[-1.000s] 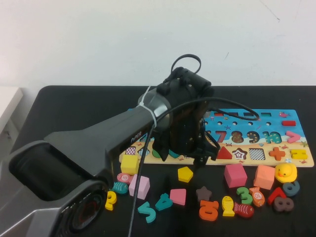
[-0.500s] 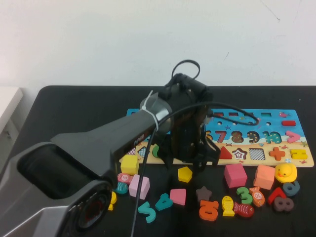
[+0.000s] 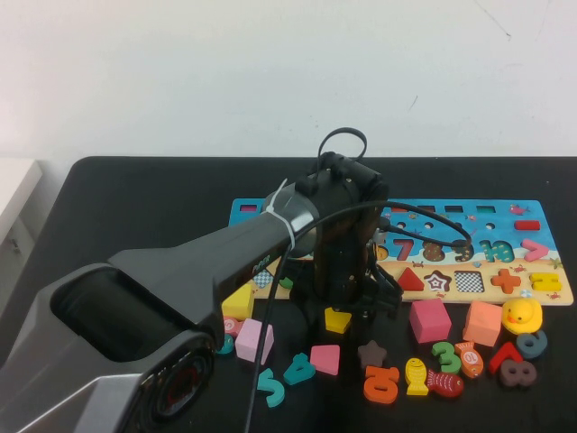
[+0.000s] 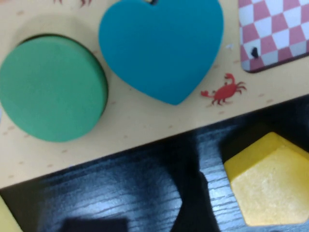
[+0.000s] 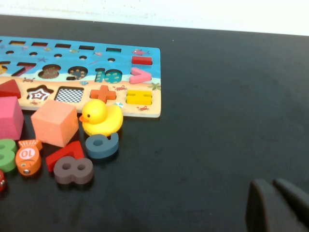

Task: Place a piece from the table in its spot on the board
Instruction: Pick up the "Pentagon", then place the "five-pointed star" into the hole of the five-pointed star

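Left pincer [image 3: 347, 311] dropped onto yellow pentagon [image 3: 337, 319], fingers spread astride it, not clamped. Pentagon on worktop [image 3: 135, 198] just off board [image 3: 541, 209] edge. Right pincer [image 5: 280, 203] parked, closed.

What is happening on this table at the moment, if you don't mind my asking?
The left gripper hangs low over the yellow pentagon piece, which lies on the table just in front of the puzzle board; no grip shows yet. The right gripper sits apart over bare table, fingers together. Loose numbers and cubes lie along the board.
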`<state>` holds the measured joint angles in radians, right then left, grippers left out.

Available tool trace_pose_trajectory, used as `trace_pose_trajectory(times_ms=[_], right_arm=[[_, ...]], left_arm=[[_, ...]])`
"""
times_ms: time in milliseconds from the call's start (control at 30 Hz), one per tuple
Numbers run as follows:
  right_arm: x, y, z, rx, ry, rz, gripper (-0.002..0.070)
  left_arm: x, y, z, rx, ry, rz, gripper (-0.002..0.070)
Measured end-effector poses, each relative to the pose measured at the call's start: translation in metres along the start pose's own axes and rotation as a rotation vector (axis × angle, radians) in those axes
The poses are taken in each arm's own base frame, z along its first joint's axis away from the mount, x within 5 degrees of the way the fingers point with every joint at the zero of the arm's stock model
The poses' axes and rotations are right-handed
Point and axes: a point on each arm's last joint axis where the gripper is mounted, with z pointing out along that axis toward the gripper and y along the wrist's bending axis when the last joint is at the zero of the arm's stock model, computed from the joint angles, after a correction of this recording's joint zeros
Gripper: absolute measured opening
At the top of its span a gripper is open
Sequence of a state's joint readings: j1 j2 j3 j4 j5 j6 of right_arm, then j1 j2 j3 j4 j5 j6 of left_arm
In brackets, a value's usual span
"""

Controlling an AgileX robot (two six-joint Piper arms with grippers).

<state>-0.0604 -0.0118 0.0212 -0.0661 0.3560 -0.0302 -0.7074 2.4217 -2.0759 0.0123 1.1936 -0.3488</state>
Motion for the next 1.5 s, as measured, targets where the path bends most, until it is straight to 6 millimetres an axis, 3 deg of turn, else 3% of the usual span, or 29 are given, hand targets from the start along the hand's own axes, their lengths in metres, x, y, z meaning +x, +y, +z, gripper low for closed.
trace_pose_trajectory(times_ms=[167,367,700,1033,1500], right_arm=[[0.0,0.0,0.0,0.0,0.0,0.0,0.0019],[0.0,0.0,0.0,0.0,0.0,0.0,0.0018],[0.0,0.0,0.0,0.0,0.0,0.0,0.0018],[0.0,0.0,0.0,0.0,0.0,0.0,0.0018],[0.0,0.0,0.0,0.0,0.0,0.0,0.0018]], left_arm=[[0.0,-0.001,0.0,0.006,0.002,0.007,0.046],[0.0,-0.001,0.0,0.012,0.0,0.005,0.0309],[-0.002,-0.003,-0.004,0.013,-0.001,0.006,0.0309],[-0.028,-0.012,-0.06,0.095,-0.224,0.028,0.0309],[-0.037,-0.02,-0.061,0.172,-0.331,0.104,0.0309]])
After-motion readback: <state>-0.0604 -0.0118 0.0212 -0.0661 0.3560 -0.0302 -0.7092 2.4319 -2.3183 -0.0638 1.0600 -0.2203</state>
